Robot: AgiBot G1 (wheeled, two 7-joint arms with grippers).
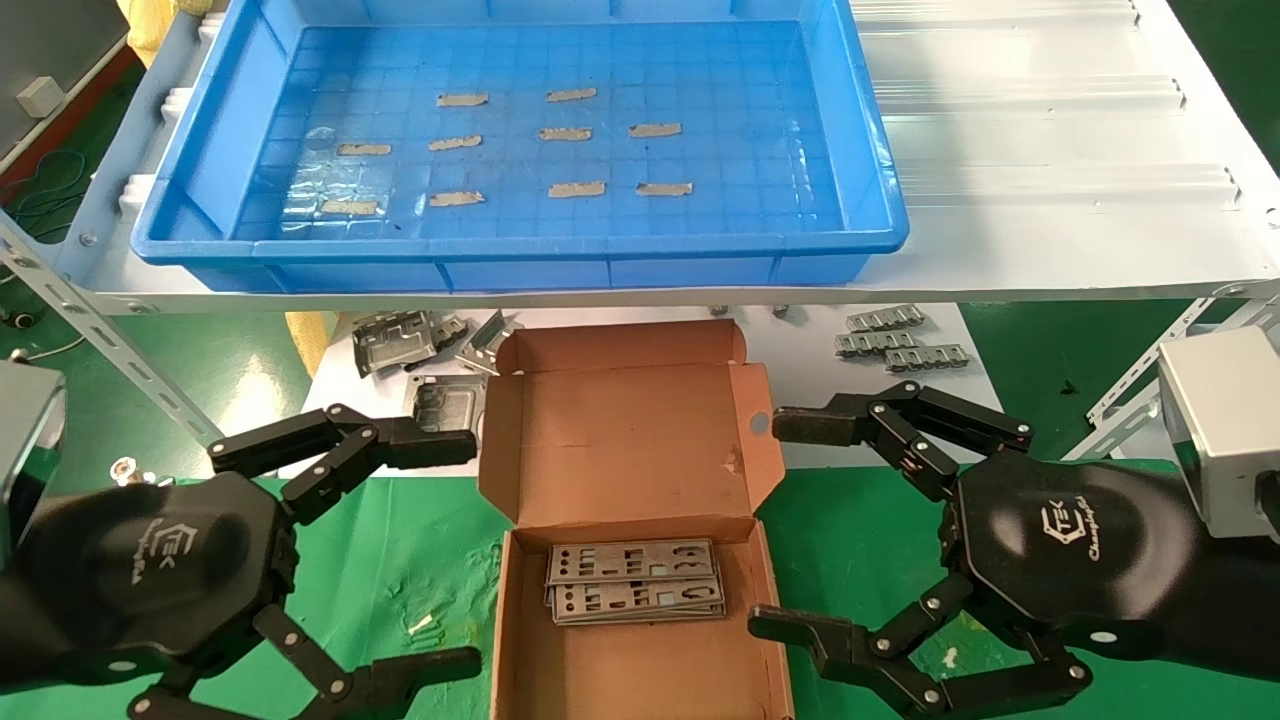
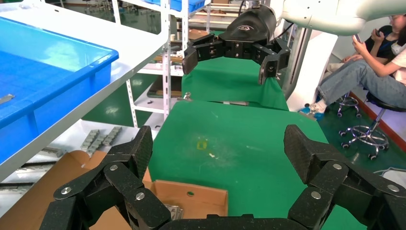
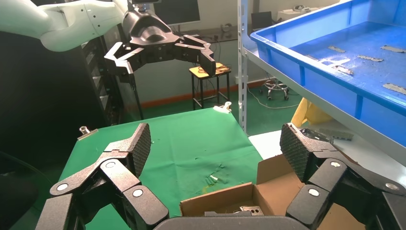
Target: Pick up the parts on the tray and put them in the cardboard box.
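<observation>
The tray holds only tape strips, while some parts lie stacked, long axis crosswise, in the box between the gaping, empty left tool and right tool.

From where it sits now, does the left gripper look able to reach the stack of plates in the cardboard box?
Probably yes. The left gripper is open just beside the cardboard box, whose flap lid is folded back, so the plates lie uncovered with nothing over them.
</observation>
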